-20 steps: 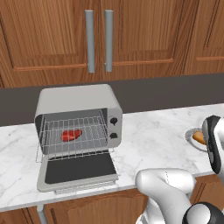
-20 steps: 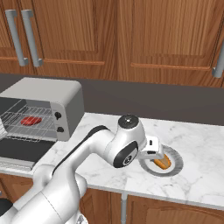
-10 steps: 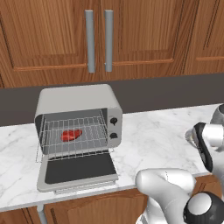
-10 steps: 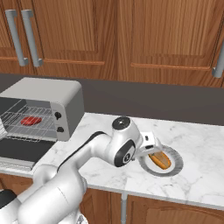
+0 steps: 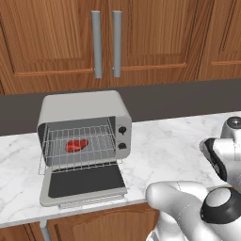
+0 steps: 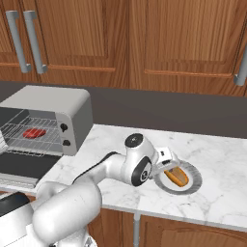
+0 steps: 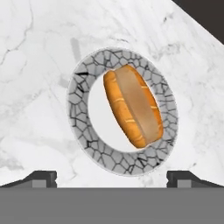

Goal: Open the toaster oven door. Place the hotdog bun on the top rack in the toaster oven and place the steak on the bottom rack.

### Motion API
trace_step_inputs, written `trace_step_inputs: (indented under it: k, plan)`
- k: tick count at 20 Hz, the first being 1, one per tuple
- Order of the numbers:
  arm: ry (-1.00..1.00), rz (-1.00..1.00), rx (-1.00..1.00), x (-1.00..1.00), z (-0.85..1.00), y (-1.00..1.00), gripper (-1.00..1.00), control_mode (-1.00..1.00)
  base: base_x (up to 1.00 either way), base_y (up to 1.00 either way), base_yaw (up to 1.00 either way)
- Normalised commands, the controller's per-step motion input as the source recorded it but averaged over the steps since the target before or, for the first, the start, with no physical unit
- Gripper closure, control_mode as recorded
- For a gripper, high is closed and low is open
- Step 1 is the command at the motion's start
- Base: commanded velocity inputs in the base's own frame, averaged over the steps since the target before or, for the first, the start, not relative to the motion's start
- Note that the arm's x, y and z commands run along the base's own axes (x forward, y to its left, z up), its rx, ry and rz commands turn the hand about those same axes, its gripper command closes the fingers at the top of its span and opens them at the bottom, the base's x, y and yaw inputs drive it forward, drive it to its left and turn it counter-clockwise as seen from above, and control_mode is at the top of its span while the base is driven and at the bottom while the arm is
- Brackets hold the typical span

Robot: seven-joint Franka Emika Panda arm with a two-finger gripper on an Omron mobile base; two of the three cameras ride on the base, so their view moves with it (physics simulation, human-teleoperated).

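The light grey toaster oven stands on the counter's left. Its toaster oven door lies folded down flat in front. The red steak lies on a wire rack inside the cavity; which rack I cannot tell. The orange-brown hotdog bun lies on a grey mosaic-rimmed plate on the counter's right. My gripper hangs open just over the plate. Its fingertips stand wide apart off to one side of the bun, touching nothing.
White marble counter runs between the oven and the plate. A dark backsplash and wooden cabinets with grey handles rise behind. The counter's front edge is close to the plate. My arm's wrist is beside the plate.
The hand has tilted and shifted slightly left. The jaws stayed wide open. Oven, door and steak have not moved.
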Motion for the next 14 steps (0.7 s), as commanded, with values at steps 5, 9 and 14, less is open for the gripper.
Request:
trace_step_inputs:
  k: [5, 9, 14]
  plan:
    - [0.05, 0.03, 0.00, 0.15, -0.02, -0.27, -1.00, -1.00, 0.00, 0.00, 0.00]
    - [0.08, 0.00, 0.00, 0.26, -0.07, -0.10, -1.00, -1.00, 0.00, 0.00, 0.00]
    - [0.04, 0.02, 0.04, 0.21, -0.10, -0.04, -1.00, -1.00, 0.00, 0.00, 0.00]
